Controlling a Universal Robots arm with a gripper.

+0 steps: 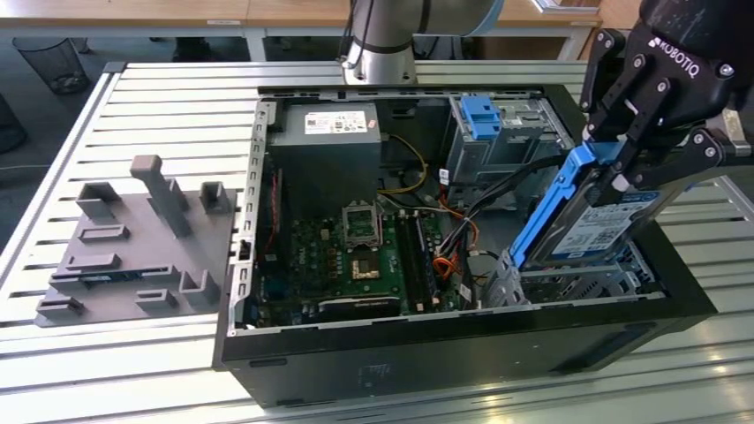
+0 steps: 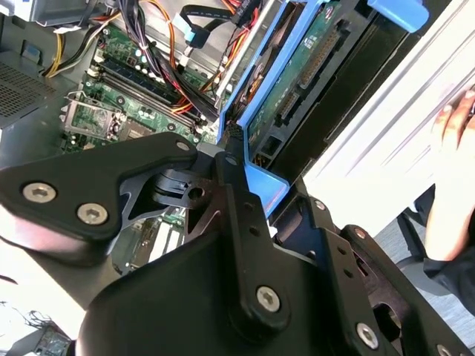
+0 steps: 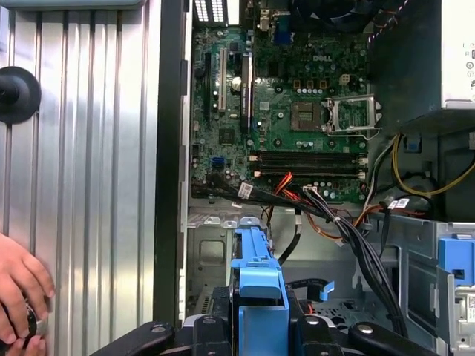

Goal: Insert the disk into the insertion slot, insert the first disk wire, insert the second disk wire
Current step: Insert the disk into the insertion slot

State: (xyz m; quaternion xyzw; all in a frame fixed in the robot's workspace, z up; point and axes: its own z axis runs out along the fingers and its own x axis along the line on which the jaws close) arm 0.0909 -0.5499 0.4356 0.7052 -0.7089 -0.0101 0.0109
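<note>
We see one gripper (image 1: 622, 170) clamped on the one disk (image 1: 594, 227). It stands tilted, its lower end at the one insertion slot (image 1: 580, 283).

Colours, open case (image 1: 412, 371) on slatted table (image 1: 165, 88).
Disk (image 1: 601, 225) silver, white-and-blue label, bright blue rail (image 1: 563, 196). Gripper (image 1: 624, 172) black. Slot (image 1: 577, 283) silver-grey, perforated. Case black; board (image 1: 353, 256) green; wires (image 1: 446, 265) orange, yellow, black. Clip (image 1: 481, 119) blue. Table pale silver, ribbed. Fixture (image 1: 130, 256) plain grey.
</note>
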